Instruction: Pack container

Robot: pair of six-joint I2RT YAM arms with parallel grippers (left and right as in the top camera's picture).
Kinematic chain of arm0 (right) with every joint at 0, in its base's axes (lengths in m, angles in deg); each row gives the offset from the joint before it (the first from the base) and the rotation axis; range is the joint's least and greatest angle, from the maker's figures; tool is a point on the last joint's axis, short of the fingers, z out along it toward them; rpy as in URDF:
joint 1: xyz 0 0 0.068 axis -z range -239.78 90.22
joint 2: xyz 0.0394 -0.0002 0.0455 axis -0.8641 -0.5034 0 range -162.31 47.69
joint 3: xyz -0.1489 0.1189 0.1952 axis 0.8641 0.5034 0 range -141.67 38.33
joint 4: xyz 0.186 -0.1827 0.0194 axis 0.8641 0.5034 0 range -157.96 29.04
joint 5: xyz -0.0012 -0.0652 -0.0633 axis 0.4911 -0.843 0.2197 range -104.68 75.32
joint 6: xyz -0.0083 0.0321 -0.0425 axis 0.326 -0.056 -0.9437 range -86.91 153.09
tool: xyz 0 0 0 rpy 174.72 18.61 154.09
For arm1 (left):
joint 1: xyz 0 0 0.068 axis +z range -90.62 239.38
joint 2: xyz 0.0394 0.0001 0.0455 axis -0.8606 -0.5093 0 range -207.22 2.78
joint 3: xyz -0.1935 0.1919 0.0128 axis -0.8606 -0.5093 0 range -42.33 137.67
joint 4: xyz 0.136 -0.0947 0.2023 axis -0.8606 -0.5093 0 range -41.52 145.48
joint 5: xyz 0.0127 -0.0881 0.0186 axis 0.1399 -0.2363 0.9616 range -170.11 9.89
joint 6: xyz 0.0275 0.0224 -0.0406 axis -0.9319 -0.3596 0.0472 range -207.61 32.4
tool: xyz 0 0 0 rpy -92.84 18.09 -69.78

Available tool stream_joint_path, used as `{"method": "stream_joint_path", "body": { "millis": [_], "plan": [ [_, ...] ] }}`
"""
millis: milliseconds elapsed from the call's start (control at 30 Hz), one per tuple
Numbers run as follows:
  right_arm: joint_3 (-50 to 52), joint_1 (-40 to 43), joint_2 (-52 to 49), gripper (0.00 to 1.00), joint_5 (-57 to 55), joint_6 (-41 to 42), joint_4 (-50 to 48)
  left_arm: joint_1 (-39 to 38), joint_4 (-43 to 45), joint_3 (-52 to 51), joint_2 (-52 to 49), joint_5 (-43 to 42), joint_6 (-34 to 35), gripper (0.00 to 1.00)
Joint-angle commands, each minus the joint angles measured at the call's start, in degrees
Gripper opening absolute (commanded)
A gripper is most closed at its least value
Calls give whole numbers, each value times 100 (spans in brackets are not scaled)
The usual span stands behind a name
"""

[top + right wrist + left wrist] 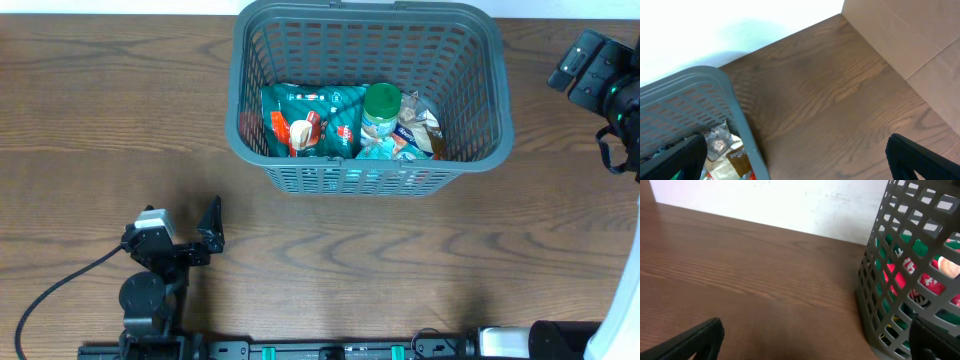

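Observation:
The dark grey slotted basket stands at the back middle of the table. Inside lie a teal snack packet, a green-lidded tub and a pale packet. The basket also shows in the left wrist view and the right wrist view. My left gripper is open and empty, low over the wood at the front left, well short of the basket. My right gripper is open and empty at the far right, high above the table, to the right of the basket; its arm shows in the overhead view.
A cable runs from the left arm's wrist toward the front left. A cardboard panel stands at the right end of the table. A white wall runs behind the table.

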Motion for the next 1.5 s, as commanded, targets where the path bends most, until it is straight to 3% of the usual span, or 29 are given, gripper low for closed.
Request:
{"method": "stream_joint_path", "body": {
  "millis": [0,267,700,1467],
  "plan": [
    [-9,44,-9,99,-74,74,4,31,-4,-105,195,-37,13,99],
    [-9,46,-9,99,-74,74,4,31,-37,-385,315,-24,-46,99],
    [-9,46,-9,99,-74,74,4,31,-37,-385,431,-13,-1482,99],
    [-9,46,-9,99,-74,74,4,31,-35,-385,415,-13,-1480,98]
  ]
}}
